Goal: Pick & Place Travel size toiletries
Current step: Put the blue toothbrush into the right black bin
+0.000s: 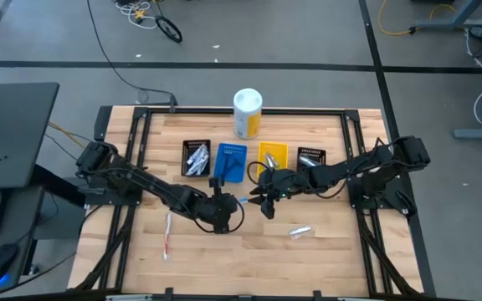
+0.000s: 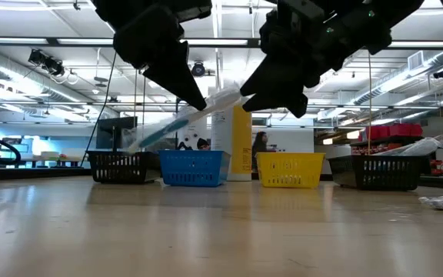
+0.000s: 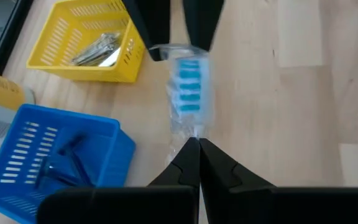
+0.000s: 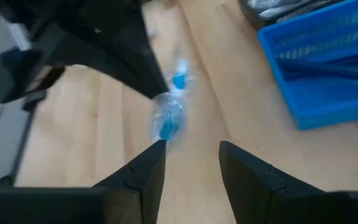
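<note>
Wrapped toothbrush [image 3: 189, 93] in left tool [image 3: 199, 144]

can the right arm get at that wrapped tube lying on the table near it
Probably yes. The wrapped tube lies alone on bare wood just beside the open right gripper, and nothing stands between them; the left gripper is shut on the blue toothbrush.
</note>
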Available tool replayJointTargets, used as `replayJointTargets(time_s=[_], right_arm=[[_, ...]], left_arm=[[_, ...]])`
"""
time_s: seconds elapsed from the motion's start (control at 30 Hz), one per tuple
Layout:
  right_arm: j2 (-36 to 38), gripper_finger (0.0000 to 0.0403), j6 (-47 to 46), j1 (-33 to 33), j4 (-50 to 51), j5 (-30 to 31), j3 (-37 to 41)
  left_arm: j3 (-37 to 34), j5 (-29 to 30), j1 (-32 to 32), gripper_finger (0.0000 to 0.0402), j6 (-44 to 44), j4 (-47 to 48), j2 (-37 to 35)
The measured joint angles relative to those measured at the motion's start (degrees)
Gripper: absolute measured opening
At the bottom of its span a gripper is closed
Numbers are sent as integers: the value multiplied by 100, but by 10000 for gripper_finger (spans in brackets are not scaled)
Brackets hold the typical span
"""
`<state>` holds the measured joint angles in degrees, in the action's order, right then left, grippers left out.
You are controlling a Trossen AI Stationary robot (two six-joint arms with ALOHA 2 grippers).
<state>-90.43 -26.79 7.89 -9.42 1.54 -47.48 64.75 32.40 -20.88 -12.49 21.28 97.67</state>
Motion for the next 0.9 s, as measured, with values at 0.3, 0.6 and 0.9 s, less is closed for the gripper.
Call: replayJointTargets(time_s=[0.3, 0.6, 0.9], right_arm=[[0, 160, -13, -82, -389, -328, 0], [2, 160, 5, -82, -419, 117, 0], [2, 160, 26, -185, -417, 241, 0]], left_arm=[[-15, 125, 101, 1, 96, 76, 0], [-15, 167, 137, 1, 200, 18, 0], [-15, 222, 264, 1, 538, -598, 0]])
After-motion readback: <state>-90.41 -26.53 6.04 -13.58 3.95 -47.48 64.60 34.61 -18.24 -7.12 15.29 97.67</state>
